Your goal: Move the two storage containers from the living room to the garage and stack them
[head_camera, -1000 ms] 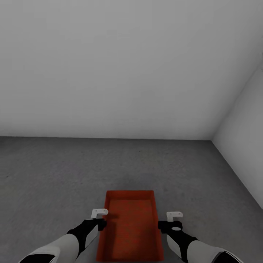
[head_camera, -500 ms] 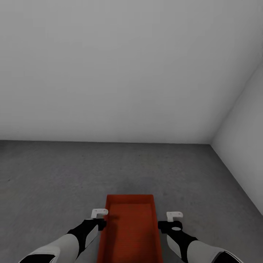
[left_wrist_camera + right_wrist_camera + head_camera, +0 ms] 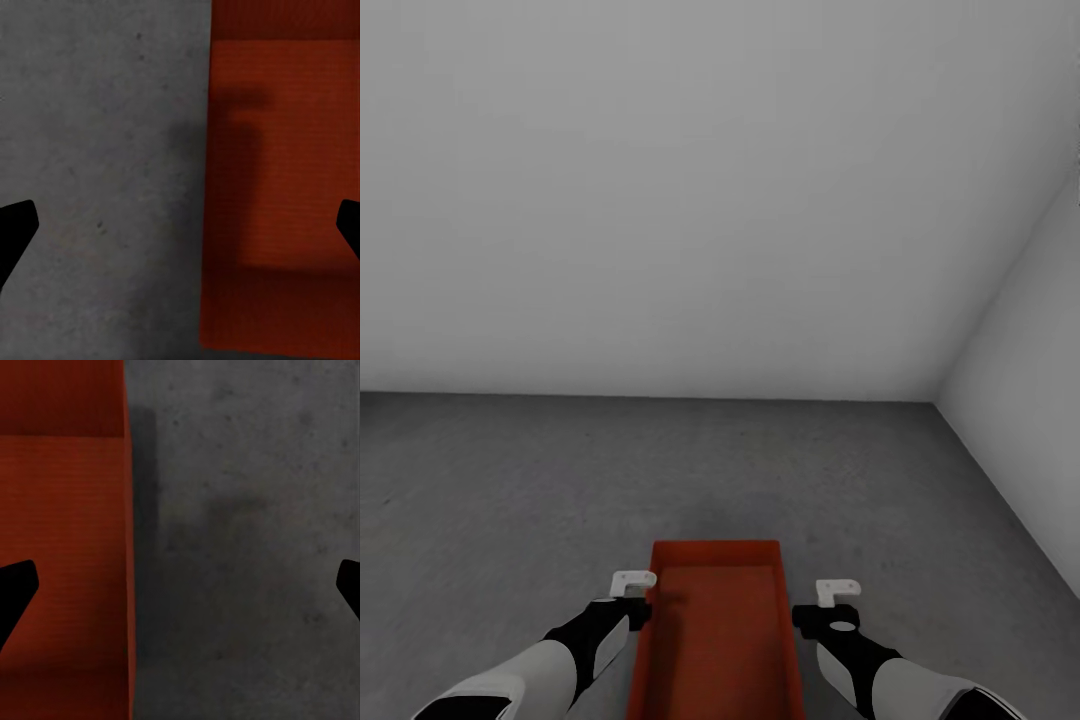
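The left pincer (image 3: 640, 583) hangs just to the left of the orange-red storage container (image 3: 717, 640), over its left wall. Its white tip sticks out in front of a black wrist and a white and black arm. In the left wrist view, the left pincer (image 3: 180, 225) has its two black fingers (image 3: 15, 232) far apart, so it is wide and holds nothing. One finger is over the grey floor (image 3: 97, 150) and the other is over the inside of the container (image 3: 285, 187). The wall of the container lies between them.

The storage container sits flat on the dark grey floor (image 3: 510, 480) of the garage, right in front of the robot and between the two arms. It is open on top, and I see nothing inside it.

The right pincer (image 3: 838, 590) hangs just to the right of the container, beside its right wall. In the right wrist view, the right pincer (image 3: 180, 585) is wide too and holds nothing. One black finger (image 3: 15, 592) is over the container (image 3: 60, 547) and the other is over the floor (image 3: 247, 547).

Behind the container stands a plain white wall (image 3: 660, 200). To the right of the container, a second white wall (image 3: 1030, 400) meets the first one in a corner.
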You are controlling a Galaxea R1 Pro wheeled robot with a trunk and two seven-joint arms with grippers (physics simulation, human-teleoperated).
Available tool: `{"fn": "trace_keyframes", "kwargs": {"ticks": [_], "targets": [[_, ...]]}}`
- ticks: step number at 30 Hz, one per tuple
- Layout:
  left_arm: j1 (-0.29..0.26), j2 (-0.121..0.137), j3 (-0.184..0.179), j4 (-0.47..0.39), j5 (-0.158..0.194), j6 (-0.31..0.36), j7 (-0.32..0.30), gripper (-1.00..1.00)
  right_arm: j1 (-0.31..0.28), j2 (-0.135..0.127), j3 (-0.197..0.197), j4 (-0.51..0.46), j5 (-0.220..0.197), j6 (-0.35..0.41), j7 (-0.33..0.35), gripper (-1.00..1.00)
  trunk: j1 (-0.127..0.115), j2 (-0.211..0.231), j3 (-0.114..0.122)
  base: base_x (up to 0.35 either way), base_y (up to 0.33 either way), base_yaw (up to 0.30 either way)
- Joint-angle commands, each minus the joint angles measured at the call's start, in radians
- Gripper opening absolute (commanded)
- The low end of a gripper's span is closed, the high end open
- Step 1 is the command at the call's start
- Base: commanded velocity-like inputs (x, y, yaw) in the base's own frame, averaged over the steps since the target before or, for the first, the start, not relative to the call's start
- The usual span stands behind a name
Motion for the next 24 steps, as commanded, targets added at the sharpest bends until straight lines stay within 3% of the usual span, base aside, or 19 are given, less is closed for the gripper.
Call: {"fn": "trace_keyframes", "kwargs": {"ticks": [1,12,24], "targets": [[0.000,0.000,0.001,-0.002,-0.001,0.006,0.003,1.00,0.000,0.000,0.008,0.001,-0.010,-0.003,-0.003,1.00,0.000,0.000,0.000,0.000,0.000,0.000],[0.000,0.001,0.002,-0.002,-0.001,0.007,0.001,1.00,0.000,0.000,0.008,0.001,-0.010,-0.003,-0.003,1.00,0.000,0.000,0.003,-0.019,0.000,0.000],[0.000,-0.001,0.002,-0.003,-0.001,0.010,-0.002,1.00,0.000,0.000,0.008,0.001,-0.010,-0.003,-0.003,1.00,0.000,0.000,0.003,-0.302,0.000,0.000]]}}
